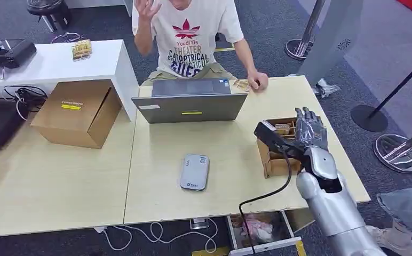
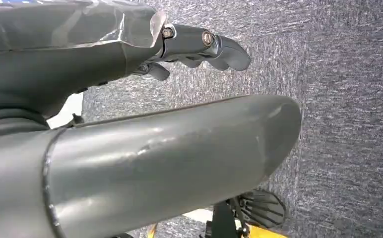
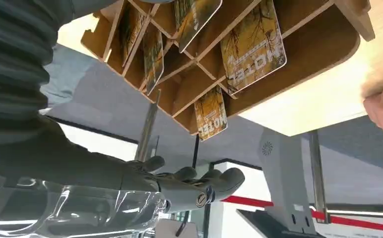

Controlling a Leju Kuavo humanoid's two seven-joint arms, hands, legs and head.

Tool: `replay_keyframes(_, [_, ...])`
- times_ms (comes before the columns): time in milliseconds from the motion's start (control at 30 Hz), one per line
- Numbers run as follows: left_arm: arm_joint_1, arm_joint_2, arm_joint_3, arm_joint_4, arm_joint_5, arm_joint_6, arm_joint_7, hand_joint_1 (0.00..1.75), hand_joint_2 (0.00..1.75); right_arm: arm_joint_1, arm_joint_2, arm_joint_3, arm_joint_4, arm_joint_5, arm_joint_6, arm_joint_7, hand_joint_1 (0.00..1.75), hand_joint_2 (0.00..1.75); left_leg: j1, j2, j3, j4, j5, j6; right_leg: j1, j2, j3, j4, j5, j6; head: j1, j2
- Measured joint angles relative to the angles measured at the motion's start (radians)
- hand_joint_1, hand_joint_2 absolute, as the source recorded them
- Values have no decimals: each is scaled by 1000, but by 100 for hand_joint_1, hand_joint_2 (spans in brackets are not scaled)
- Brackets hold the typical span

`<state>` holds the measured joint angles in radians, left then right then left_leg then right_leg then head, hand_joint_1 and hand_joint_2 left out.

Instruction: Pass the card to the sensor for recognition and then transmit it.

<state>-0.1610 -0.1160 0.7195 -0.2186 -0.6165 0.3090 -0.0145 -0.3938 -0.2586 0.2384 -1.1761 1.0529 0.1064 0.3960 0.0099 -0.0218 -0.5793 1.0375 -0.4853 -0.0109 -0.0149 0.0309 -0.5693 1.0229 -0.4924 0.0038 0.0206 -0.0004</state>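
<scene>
Right robot hand [image 1: 309, 129] above card box [image 1: 272, 160]

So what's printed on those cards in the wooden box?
The cards carry a golden-brown leafy pattern with white "MOTEL" lettering, clearest in the right wrist view, in the slotted wooden box.

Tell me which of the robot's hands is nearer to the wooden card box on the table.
Right. The right hand hovers just above the wooden card box, empty, with fingers apart. The left hand hangs over grey carpet, away from the table.
</scene>
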Motion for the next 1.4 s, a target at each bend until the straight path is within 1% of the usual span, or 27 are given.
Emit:
replay_keyframes(300, [0, 0, 0, 0, 4, 5, -5, 0, 0, 12, 0, -6, 5, -21, 6, -21, 0, 175, 0, 0, 0, 0, 0, 0, 0, 0, 0, 0, 0, 0, 0, 0])
replay_keyframes(600, [0, 0, 0, 0, 5, 5, -5, 0, 0, 22, 0, -19, 12, -31, 9, -27, 0, 175, 0, 0, 0, 0, 0, 0, 0, 0, 0, 0, 0, 0, 0, 0])
replay_keyframes(933, [0, 0, 0, 0, 7, 11, 1, 0, 0, 22, 5, -22, 46, -43, 19, -34, 0, 175, 0, 0, 0, 0, 0, 0, 0, 0, 0, 0, 0, 0, 0, 0])
replay_keyframes(1133, [0, 0, 0, 0, 11, 14, 0, 0, 0, 21, 9, -24, 64, -55, 24, -50, 0, 175, 0, 0, 0, 0, 0, 0, 0, 0, 0, 0, 0, 0, 0, 0])
replay_keyframes(1233, [0, 0, 0, 0, 12, 14, 0, 0, 0, 20, 11, -26, 73, -57, 26, -53, 3, 175, 0, 0, 0, 0, 0, 0, 0, 0, 0, 0, 0, 0, 0, 0])
replay_keyframes(1267, [0, 0, 0, 0, 12, 14, 0, 0, 0, 19, 11, -26, 76, -57, 27, -54, 14, 175, 0, 0, 0, 0, 0, 0, 0, 0, 0, 0, 0, 0, 0, 0])
replay_keyframes(1400, [0, 0, 0, 0, 11, 14, 1, 0, 0, 18, 12, -27, 84, -61, 27, -55, 21, 175, 0, 0, 0, 0, 0, 0, 0, 0, 0, 0, 0, 0, 0, 0])
